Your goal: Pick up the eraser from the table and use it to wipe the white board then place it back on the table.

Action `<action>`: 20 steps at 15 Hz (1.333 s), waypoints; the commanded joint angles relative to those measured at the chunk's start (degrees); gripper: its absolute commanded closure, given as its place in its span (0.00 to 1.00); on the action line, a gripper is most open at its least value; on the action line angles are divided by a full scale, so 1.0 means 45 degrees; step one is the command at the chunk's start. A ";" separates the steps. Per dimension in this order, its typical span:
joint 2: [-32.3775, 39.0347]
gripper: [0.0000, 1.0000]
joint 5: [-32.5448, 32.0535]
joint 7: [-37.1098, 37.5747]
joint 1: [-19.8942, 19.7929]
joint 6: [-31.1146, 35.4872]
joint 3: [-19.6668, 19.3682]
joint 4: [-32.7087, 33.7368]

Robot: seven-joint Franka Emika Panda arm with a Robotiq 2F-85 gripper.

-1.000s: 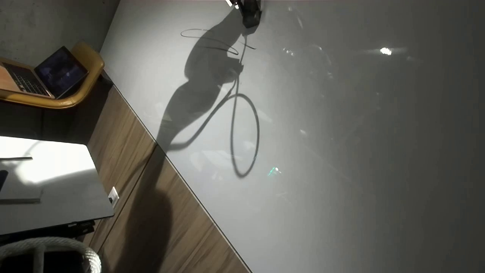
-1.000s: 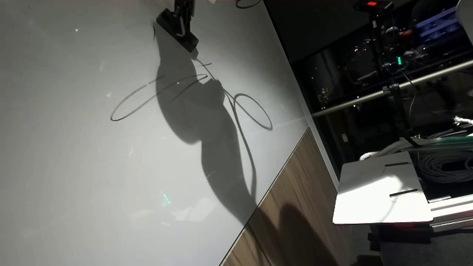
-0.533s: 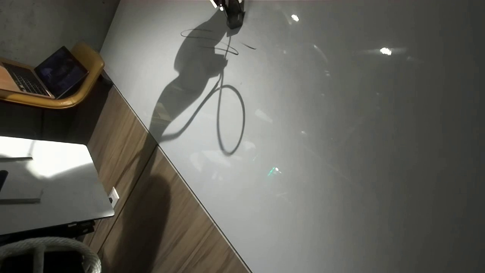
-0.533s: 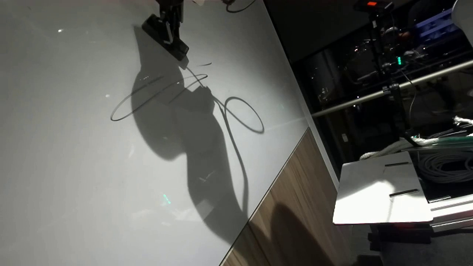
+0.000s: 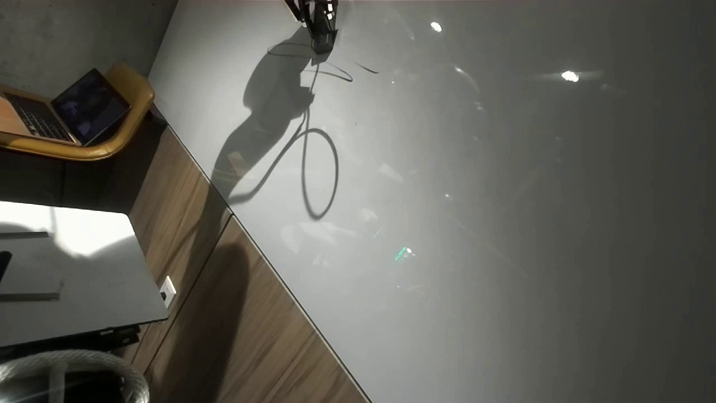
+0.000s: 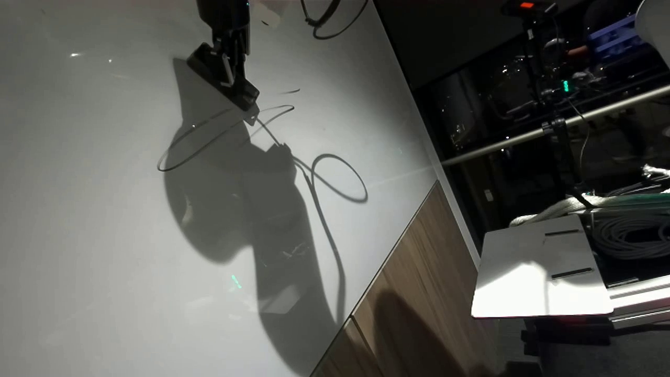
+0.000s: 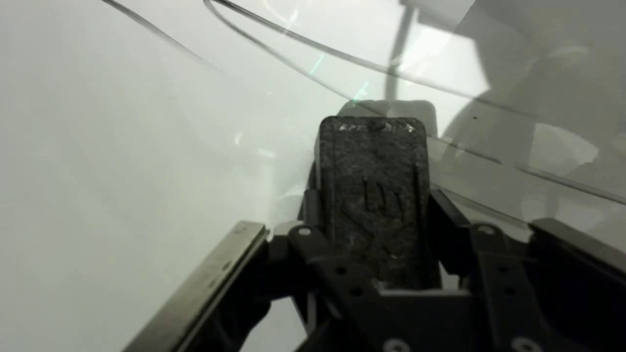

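Note:
In the wrist view the dark eraser (image 7: 374, 166) is clamped lengthwise between the two fingers of my gripper (image 7: 376, 208). Both exterior views show the gripper (image 6: 230, 76) reaching down from the top edge, the slanted black eraser (image 6: 201, 62) in its jaws. The eraser (image 5: 322, 46) overlaps part of a looped pen line (image 5: 348, 78) on the white board (image 5: 475, 196). Its shadow lies right beside it; whether it touches the board I cannot tell. A short pen dash (image 6: 291, 92) sits apart from the loop. The white table (image 6: 510, 256) stands off the board's lower corner.
Wood-grain panelling (image 5: 240, 285) borders the board's lower edge. A laptop (image 5: 92, 106) rests on a yellow chair (image 5: 137, 92). Thick rope (image 5: 137, 380) curls beside the table in an exterior view. Coiled cables (image 6: 628, 238) and a metal pole (image 6: 507, 142) are beyond the table. The arm's shadow darkens the board.
The gripper and the held eraser have shifted left and somewhat downward in both exterior views, from above the pen loop to partly over it. Their shadow has moved along. The grip looks the same.

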 commanded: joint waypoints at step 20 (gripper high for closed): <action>-0.1570 0.71 -0.0832 -0.0734 -0.3773 0.6443 -0.4348 -0.4206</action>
